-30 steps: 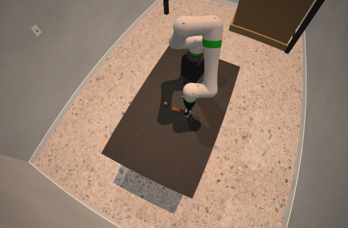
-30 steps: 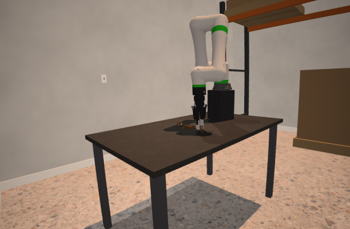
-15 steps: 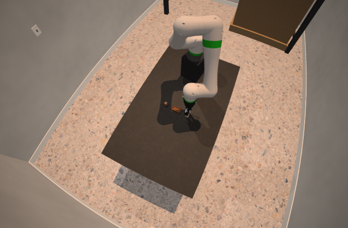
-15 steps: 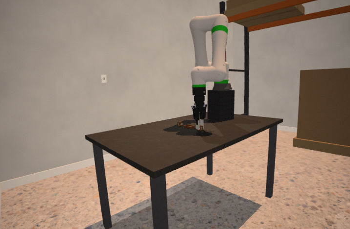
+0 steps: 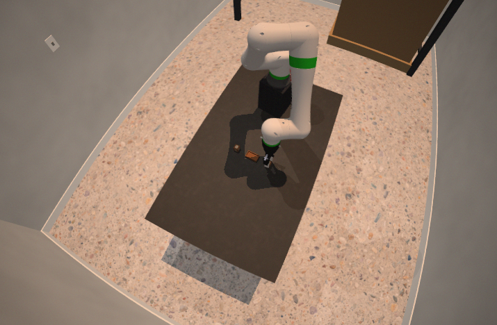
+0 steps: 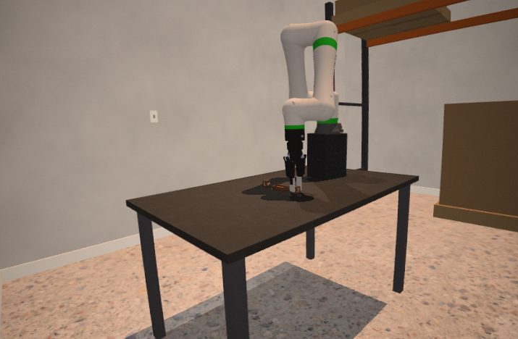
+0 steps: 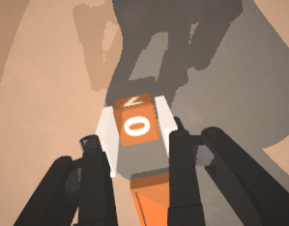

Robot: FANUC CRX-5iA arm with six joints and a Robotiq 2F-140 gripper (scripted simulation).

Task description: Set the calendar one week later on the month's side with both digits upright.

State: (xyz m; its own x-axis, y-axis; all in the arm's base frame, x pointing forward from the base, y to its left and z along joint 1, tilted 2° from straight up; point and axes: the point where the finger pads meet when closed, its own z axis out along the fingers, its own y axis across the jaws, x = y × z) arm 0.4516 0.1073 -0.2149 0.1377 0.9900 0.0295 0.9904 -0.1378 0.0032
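Observation:
My gripper (image 5: 267, 162) (image 6: 295, 187) (image 7: 136, 116) points down at the table, its fingers slightly open around one cube. That cube (image 6: 297, 190) (image 7: 139, 135) is orange-brown and sits low between the pale pads, with slim gaps beside it. In the wrist view its top face shows a white 0, turned sideways; part of another digit shows on its far side. The orange tray (image 5: 251, 159) (image 6: 280, 187) (image 7: 150, 183) lies flat beside the gripper and looks empty. A second cube (image 5: 237, 148) (image 6: 266, 183) stands on the table beyond the tray; its digits are too small to read.
The dark table (image 5: 217, 207) (image 6: 211, 216) carries the black robot pedestal (image 5: 272, 95) (image 6: 327, 156) behind the gripper. The second cube and the tray lie on the same side of the gripper. The arm's shadow falls over the work area.

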